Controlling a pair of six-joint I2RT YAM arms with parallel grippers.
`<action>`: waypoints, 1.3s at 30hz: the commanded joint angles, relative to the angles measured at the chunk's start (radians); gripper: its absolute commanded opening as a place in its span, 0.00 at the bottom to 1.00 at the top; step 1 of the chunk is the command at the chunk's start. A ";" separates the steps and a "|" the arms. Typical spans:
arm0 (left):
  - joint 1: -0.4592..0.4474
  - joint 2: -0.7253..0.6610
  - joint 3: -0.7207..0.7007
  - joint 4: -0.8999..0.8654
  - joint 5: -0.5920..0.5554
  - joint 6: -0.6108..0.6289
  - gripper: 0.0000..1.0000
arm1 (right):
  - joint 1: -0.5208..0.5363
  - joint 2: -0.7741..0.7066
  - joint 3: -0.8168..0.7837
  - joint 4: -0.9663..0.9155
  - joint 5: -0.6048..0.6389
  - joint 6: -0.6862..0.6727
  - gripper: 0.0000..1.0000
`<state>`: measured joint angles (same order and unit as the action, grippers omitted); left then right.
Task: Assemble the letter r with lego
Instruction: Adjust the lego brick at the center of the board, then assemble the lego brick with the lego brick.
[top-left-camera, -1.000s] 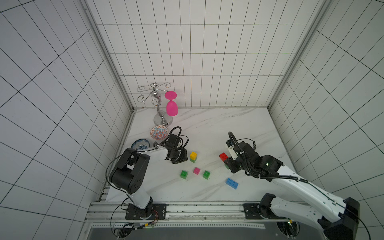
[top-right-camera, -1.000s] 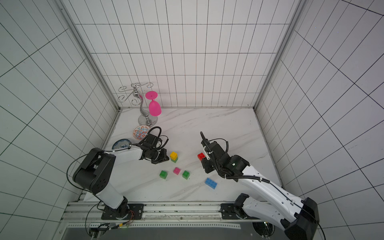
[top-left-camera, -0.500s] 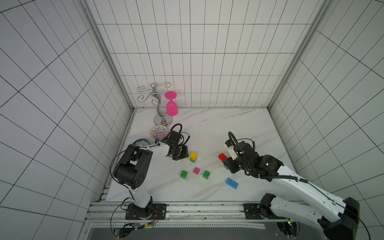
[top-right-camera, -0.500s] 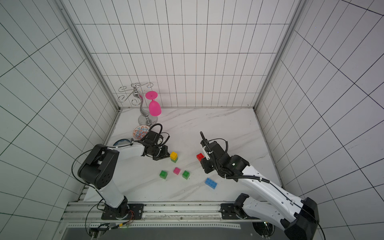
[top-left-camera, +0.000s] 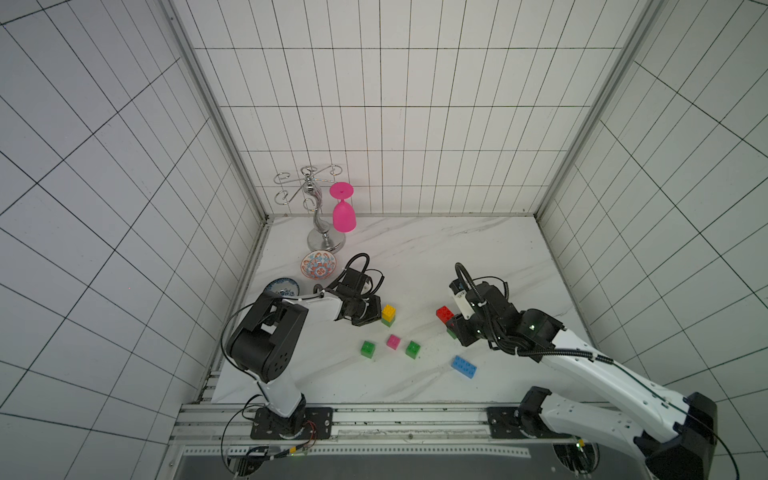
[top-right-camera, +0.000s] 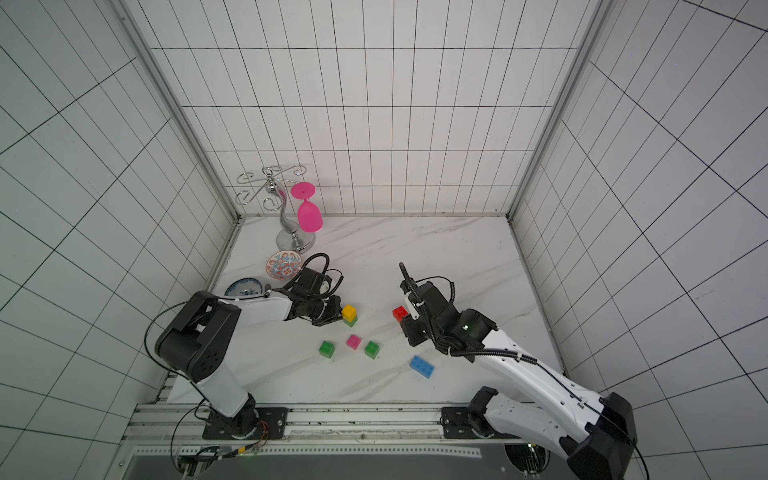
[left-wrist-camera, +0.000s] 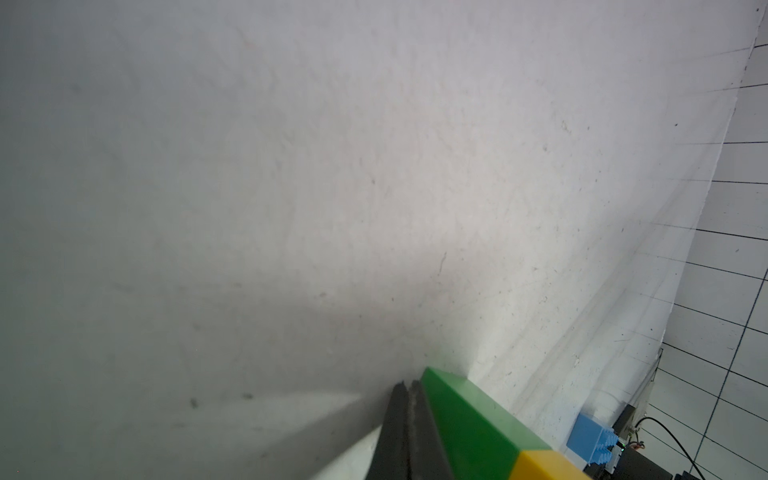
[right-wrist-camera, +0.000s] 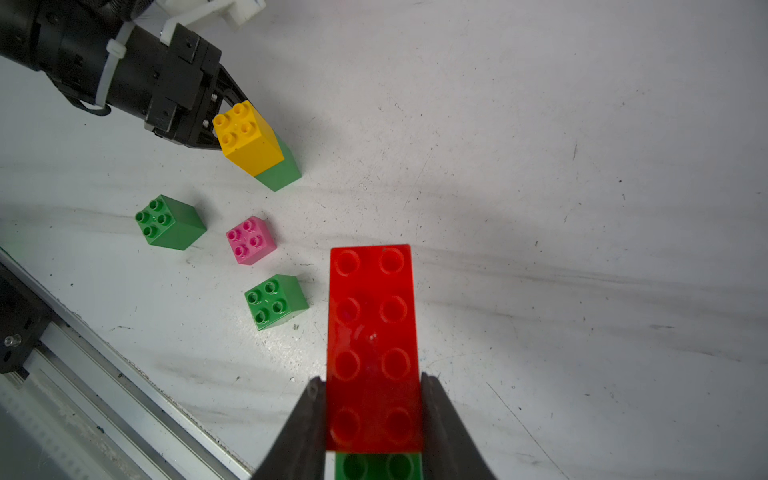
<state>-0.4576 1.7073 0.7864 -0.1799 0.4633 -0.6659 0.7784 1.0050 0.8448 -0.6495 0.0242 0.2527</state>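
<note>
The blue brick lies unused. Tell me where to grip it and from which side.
Grip the blue brick across its narrow width, jaws on the two long side walls near the middle, coming straight down from above. It lies flat, studs up, with nothing touching it, so both long walls are free.

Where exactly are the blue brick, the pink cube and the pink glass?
blue brick (top-left-camera: 464, 367): in a top view, its studded top.
pink cube (right-wrist-camera: 248, 239): right wrist view, its studded top.
pink glass (top-left-camera: 343, 217): in a top view, its bowl.

The tabletop lies open between the yellow-green stack and the red brick, while three loose cubes crowd the side nearer the rail.
</note>
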 joint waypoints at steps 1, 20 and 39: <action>-0.009 -0.014 -0.065 -0.020 -0.029 -0.042 0.00 | -0.007 -0.023 -0.026 0.030 0.013 -0.035 0.00; -0.053 -0.092 -0.172 0.142 0.001 -0.181 0.00 | -0.030 -0.048 -0.126 0.178 -0.063 -0.189 0.00; 0.217 -0.426 -0.173 -0.166 0.065 0.009 0.04 | -0.205 0.277 0.036 0.337 -0.615 -0.849 0.00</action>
<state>-0.2859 1.3331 0.5861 -0.2390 0.4919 -0.7315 0.6044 1.2510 0.8093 -0.3328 -0.4206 -0.3996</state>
